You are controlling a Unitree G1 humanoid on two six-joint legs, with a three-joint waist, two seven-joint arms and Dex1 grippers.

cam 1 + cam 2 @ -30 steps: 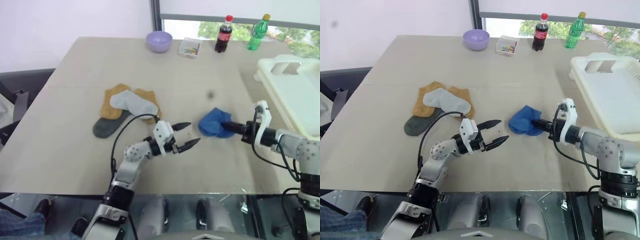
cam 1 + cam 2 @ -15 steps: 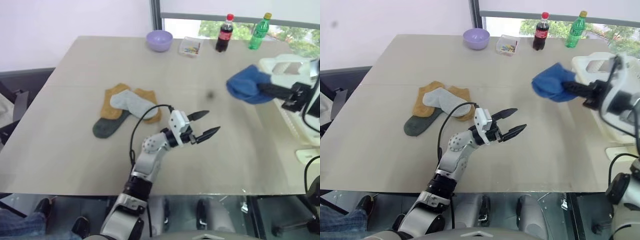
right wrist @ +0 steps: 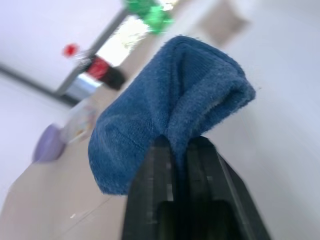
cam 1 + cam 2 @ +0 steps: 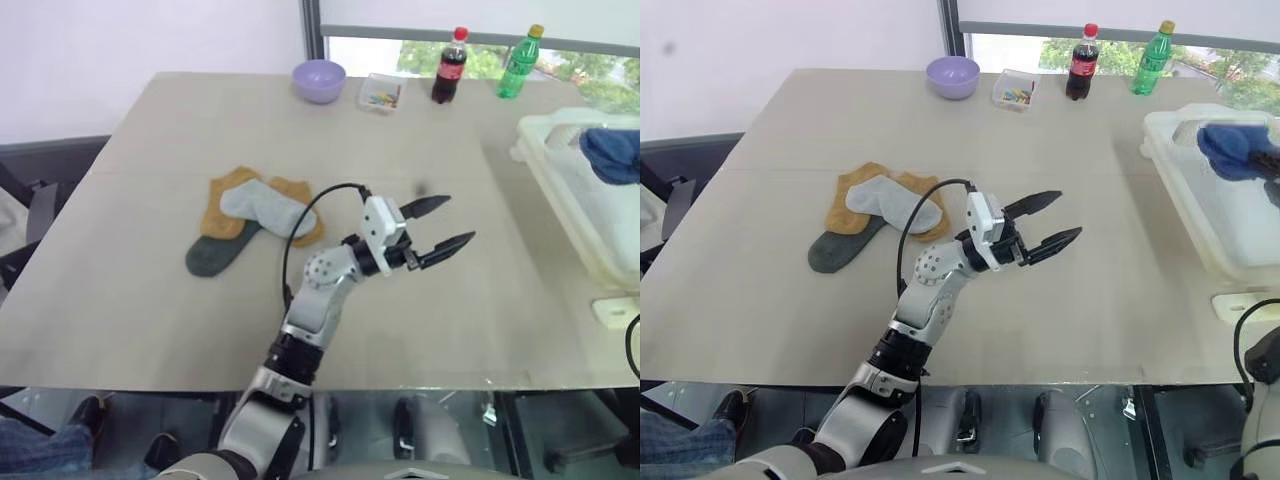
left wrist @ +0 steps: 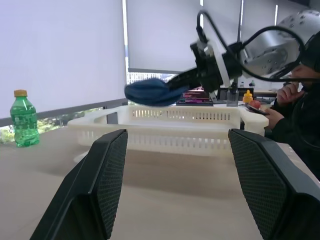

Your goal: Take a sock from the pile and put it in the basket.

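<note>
The right gripper [image 3: 175, 150] pinches the blue sock [image 4: 1230, 145] above the basket [image 4: 1200, 225] at three o'clock for release; the left gripper [image 4: 442, 224] hangs spread, clear, mid-tabletop [image 4: 150, 300].

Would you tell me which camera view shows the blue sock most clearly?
The right wrist view: the blue sock is draped over the right gripper, pinched between its fingers. The left wrist view shows it held above the basket; the eye views catch it at their right edge.
</note>
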